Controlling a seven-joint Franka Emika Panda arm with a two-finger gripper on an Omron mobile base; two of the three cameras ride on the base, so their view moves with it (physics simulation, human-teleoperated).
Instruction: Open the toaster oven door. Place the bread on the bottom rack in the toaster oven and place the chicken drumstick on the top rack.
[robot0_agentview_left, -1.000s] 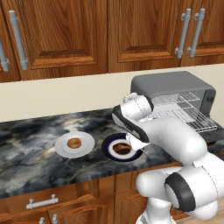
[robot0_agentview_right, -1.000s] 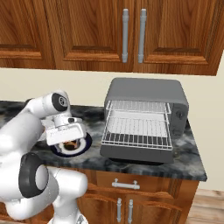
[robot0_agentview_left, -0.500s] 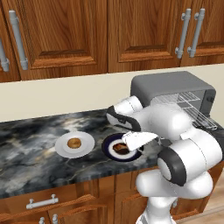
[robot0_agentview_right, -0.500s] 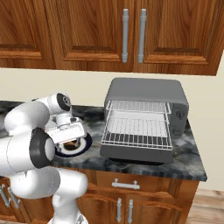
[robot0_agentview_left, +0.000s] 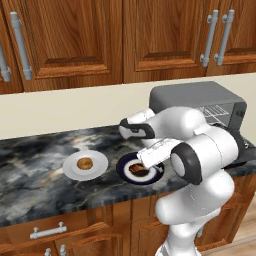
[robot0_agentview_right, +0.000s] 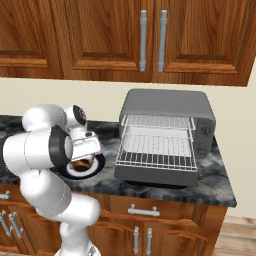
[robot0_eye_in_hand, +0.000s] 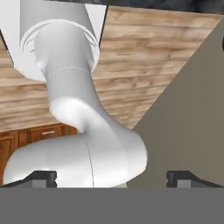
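Chicken drumstick was seen lying on the dark plate, with the gripper jaws spread apart, nothing held.

The arm hides part of the chicken drumstick on its dark plate.

On the marble counter are seen one toaster oven fitted with two wire racks, two plates, one bread bun and one chicken drumstick; four cabinet handles are counted above.
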